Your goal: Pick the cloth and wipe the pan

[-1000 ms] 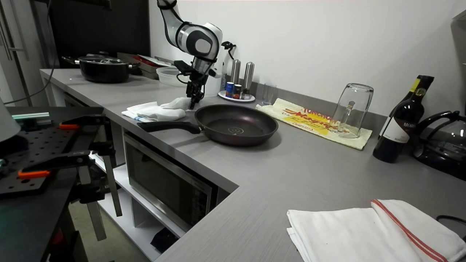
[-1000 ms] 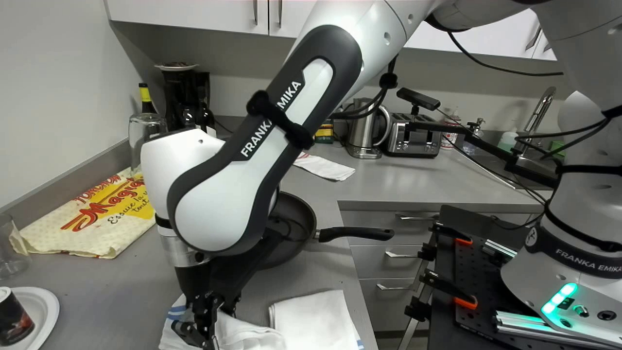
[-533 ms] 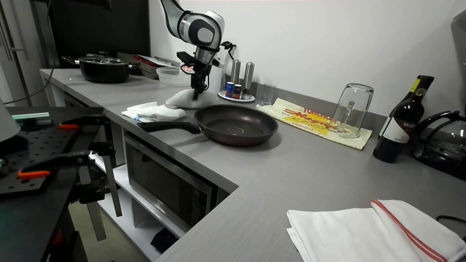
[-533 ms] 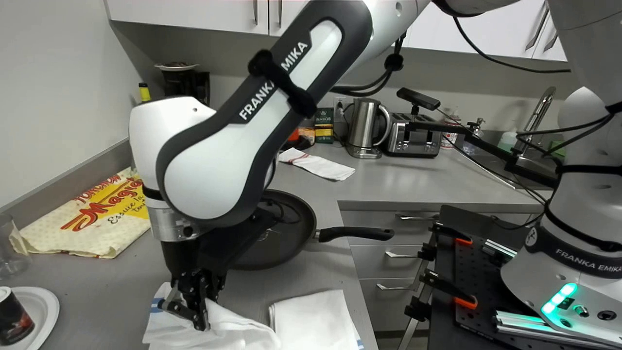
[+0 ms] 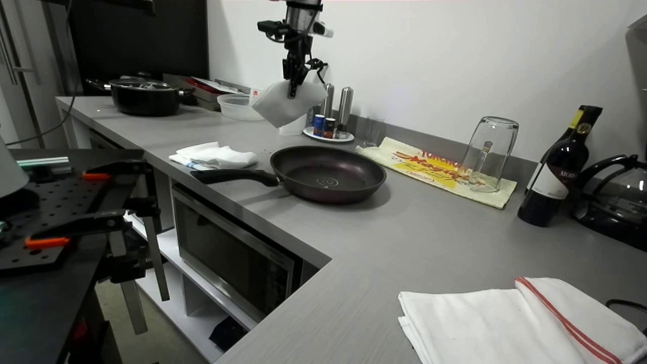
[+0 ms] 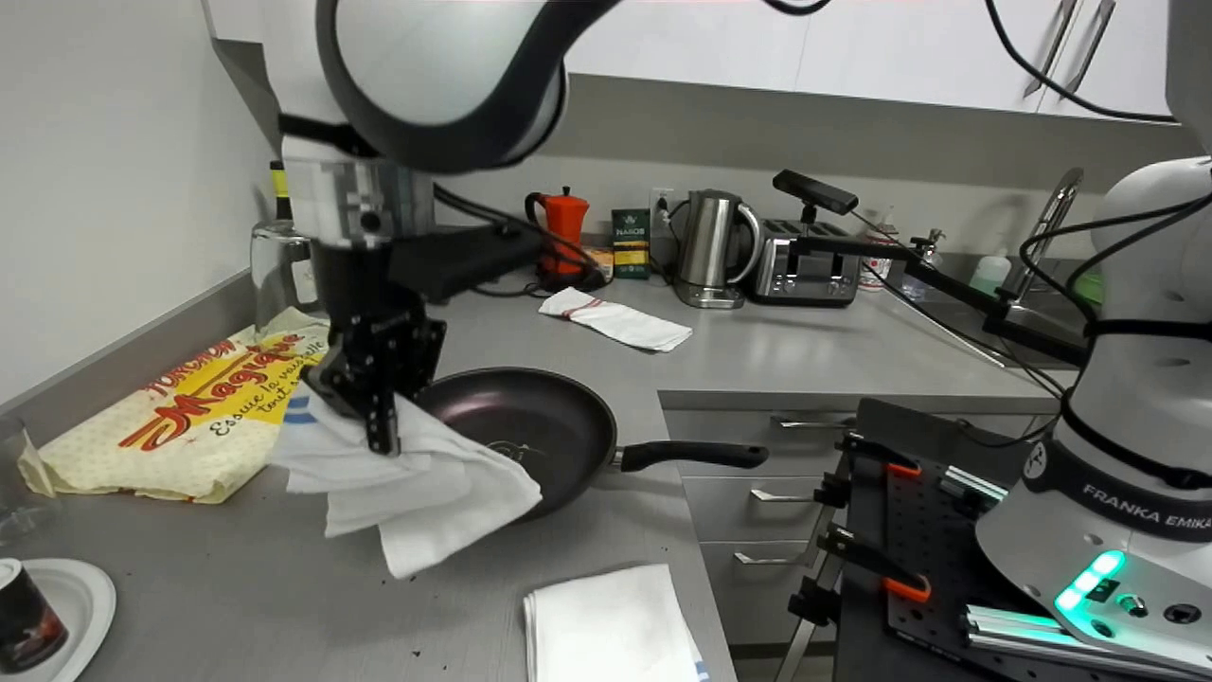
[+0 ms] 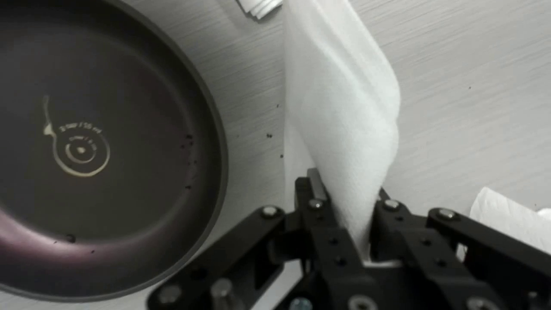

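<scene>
My gripper (image 7: 348, 189) is shut on a white cloth (image 7: 344, 112), which hangs down from between the fingers. In both exterior views the gripper (image 5: 292, 91) (image 6: 379, 417) holds the cloth (image 5: 283, 110) (image 6: 426, 497) in the air above the counter; a blue stripe shows at one corner. The dark frying pan (image 5: 328, 174) sits on the counter beside the held cloth, its handle pointing toward the counter's edge. In the wrist view the pan (image 7: 129, 193) is left of the gripper, with small dark specks inside. In an exterior view the cloth partly covers the pan (image 6: 554, 421).
A second folded white cloth (image 5: 215, 155) (image 6: 615, 625) lies near the pan handle. A yellow printed towel (image 5: 429, 167) with an upturned glass jar (image 5: 490, 151) lies along the wall. A white plate (image 5: 349, 137) holds shakers and small cans. A wine bottle (image 5: 551, 172) stands further along.
The gripper has risen from the counter, lifting the white cloth clear of it. The cloth now hangs freely. The pan and the second folded cloth have not moved.
</scene>
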You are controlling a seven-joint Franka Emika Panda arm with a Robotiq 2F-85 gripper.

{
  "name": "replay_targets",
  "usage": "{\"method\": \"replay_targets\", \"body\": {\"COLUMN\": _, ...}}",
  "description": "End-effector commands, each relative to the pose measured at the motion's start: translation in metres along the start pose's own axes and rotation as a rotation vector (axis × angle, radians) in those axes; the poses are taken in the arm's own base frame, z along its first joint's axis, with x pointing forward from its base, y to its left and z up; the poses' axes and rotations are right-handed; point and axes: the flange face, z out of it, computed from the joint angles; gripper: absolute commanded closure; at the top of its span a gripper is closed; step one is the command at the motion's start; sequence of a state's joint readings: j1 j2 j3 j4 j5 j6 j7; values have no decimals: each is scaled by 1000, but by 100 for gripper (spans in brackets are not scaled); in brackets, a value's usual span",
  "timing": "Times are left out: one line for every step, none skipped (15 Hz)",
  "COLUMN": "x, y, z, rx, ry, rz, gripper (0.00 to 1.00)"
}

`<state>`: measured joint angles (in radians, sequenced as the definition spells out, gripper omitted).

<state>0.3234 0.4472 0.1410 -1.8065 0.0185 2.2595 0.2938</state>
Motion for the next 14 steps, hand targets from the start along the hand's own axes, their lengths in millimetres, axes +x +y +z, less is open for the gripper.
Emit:
{"method": "replay_targets", "body": {"x": -1, "y": 37, "z": -55, "rx": 0, "ry": 50, "rz": 37, "gripper": 95}}
{"method": "replay_targets", "body": {"x": 2, "y": 51, "z": -68, "rx": -21, "ry": 71, "rz": 51, "gripper": 95}}
{"method": "replay_targets", "body": {"x": 3, "y": 62, "z": -77, "rx": -40, "ry": 82, "rz": 50, "gripper": 95}}
{"method": "replay_targets", "body": {"x": 4, "y": 77, "z": -81, "rx": -87, "ry": 88, "rz": 57, "gripper": 95}}
{"method": "replay_targets", "body": {"x": 4, "y": 90, "z": -82, "rx": -127, "ry": 90, "rz": 57, "gripper": 95}}
{"method": "replay_targets", "body": {"x": 4, "y": 104, "z": -78, "rx": -173, "ry": 76, "rz": 56, "gripper": 95}}
{"method": "replay_targets", "body": {"x": 3, "y": 116, "z": -72, "rx": -223, "ry": 63, "rz": 52, "gripper": 95}}
{"method": "replay_targets", "body": {"x": 2, "y": 126, "z": -63, "rx": -269, "ry": 43, "rz": 42, "gripper": 95}}
{"method": "replay_targets", "body": {"x": 0, "y": 133, "z": -52, "rx": -301, "ry": 5, "rz": 29, "gripper": 95}}
{"method": "replay_targets", "body": {"x": -2, "y": 140, "z": -38, "rx": -344, "ry": -24, "rz": 15, "gripper": 95}}
{"method": "replay_targets", "body": {"x": -4, "y": 144, "z": -26, "rx": -372, "ry": -57, "rz": 2, "gripper": 95}}
{"method": "replay_targets", "body": {"x": -5, "y": 147, "z": -13, "rx": -404, "ry": -80, "rz": -12, "gripper": 95}}
{"method": "replay_targets", "body": {"x": -4, "y": 149, "z": 0, "rx": -432, "ry": -100, "rz": -26, "gripper": 95}}
{"method": "replay_targets", "body": {"x": -2, "y": 152, "z": 14, "rx": -463, "ry": -111, "rz": -39, "gripper": 95}}
